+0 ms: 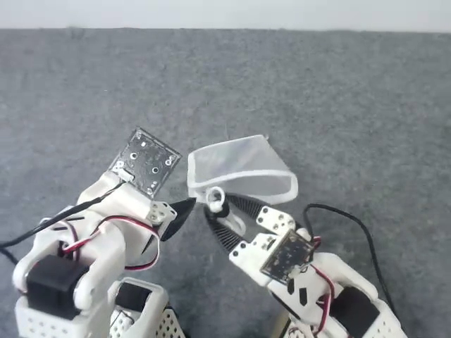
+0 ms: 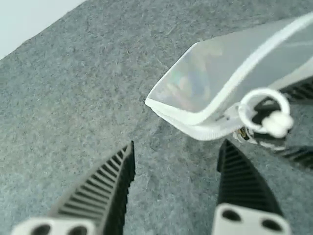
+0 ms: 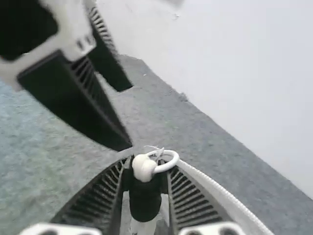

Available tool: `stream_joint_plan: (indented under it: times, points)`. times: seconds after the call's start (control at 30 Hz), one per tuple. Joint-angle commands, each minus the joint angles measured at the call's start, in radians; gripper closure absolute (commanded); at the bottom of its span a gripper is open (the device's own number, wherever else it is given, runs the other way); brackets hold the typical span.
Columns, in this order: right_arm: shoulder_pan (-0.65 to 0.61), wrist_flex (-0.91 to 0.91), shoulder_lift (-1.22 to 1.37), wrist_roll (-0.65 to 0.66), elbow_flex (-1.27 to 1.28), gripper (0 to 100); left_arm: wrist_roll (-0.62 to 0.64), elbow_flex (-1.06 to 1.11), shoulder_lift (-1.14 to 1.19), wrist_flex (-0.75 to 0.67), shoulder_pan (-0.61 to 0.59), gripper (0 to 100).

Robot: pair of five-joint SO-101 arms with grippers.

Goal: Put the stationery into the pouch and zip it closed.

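Pouch (image 1: pixel 239 169), white mesh, is held above the grey mat (image 1: pixel 352 91) between the two arms, its zip corner turned toward them. The right gripper (image 3: pixel 146 169) is pinching that zip end, with the ring pull (image 2: pixel 274 122) standing up just above its fingertips. The left gripper (image 2: pixel 178 144) hovers just beside the same corner, fingers spread wide, nothing between them. I can't tell through the mesh whether the stationery is inside, and from the high view the mouth looks bowed open, so I'd say the zip is not yet run shut. Now the danger: both sets of fingers are crowded at one small corner, so a careless close could knock them together. If the left bites soft mesh instead of the firm edge, the whole pouch may drag along. A thin pinch on the right could also slip off.
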Motion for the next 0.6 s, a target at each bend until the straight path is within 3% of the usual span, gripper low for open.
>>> stream_joint_plan:
  times: [0.0, 0.27, 0.57]
  points:
    - [0.042, -0.031, -0.004, 0.003, -0.055, 99.2, -0.015, -0.045, 0.015, 0.009, 0.014, 74]
    - [0.045, -0.036, -0.005, 0.003, -0.055, 99.2, -0.057, 0.016, 0.015, -0.02, 0.16, 74]
    - [0.11, -0.035, -0.005, 0.003, -0.078, 99.2, -0.074, 0.134, 0.015, -0.21, 0.141, 74]
